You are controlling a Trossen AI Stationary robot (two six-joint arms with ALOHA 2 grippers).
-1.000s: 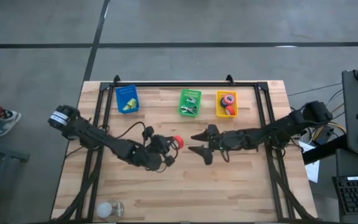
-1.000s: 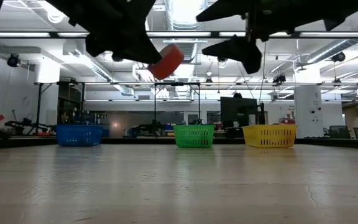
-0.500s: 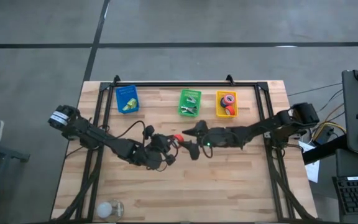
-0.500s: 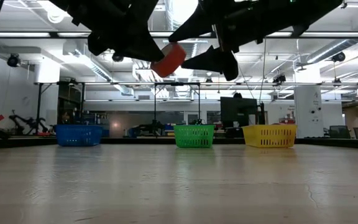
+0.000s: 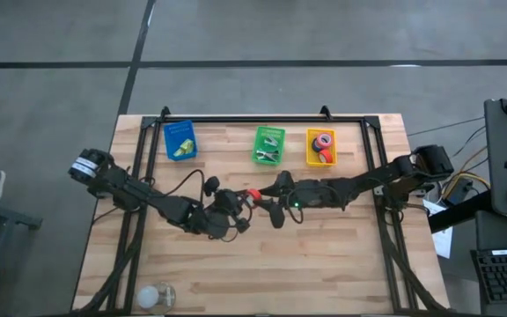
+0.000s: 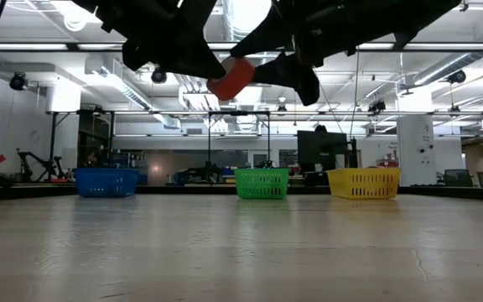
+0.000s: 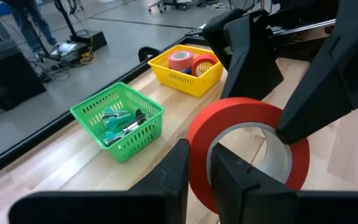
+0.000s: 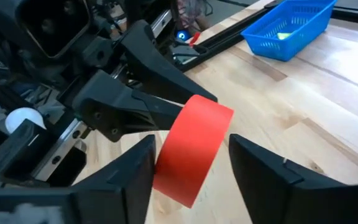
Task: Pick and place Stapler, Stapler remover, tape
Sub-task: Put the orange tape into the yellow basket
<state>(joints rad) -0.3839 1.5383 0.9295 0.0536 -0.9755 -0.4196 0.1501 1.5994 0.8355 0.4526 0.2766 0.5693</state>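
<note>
A red tape roll [image 5: 252, 194] hangs in the air over the table's middle, also seen in the low view [image 6: 231, 78]. My left gripper [image 5: 243, 199] reaches in from the table's left and is shut on it. My right gripper [image 5: 273, 198] comes from the table's right and is open. Its two fingers stand on either side of the roll's outer band [image 8: 194, 149]. In the left wrist view the roll [image 7: 241, 109] faces the camera with its hollow centre showing, and one of the right arm's fingers stands behind it, the other in front of it. My left gripper pinches the ring's wall [image 7: 197, 155] with one finger inside the hollow and one outside, coming roughly level from the table's left. The roll is lifted clear of the table and stands on edge, slightly tilted. My right gripper: whether its fingers [image 8: 260, 171] touch the roll, I cannot tell.
Three baskets stand along the far edge: a blue one [image 5: 180, 139], a green one [image 5: 268, 145] holding green tools, and a yellow one [image 5: 321, 147] holding tape rolls. A white roundish object [image 5: 152, 295] lies at the near left corner. A dark frame borders the table.
My right gripper has moved toward the table's left, up to the held roll, so that its open fingers now stand on either side of it. My left gripper and the roll have stayed almost in place.
</note>
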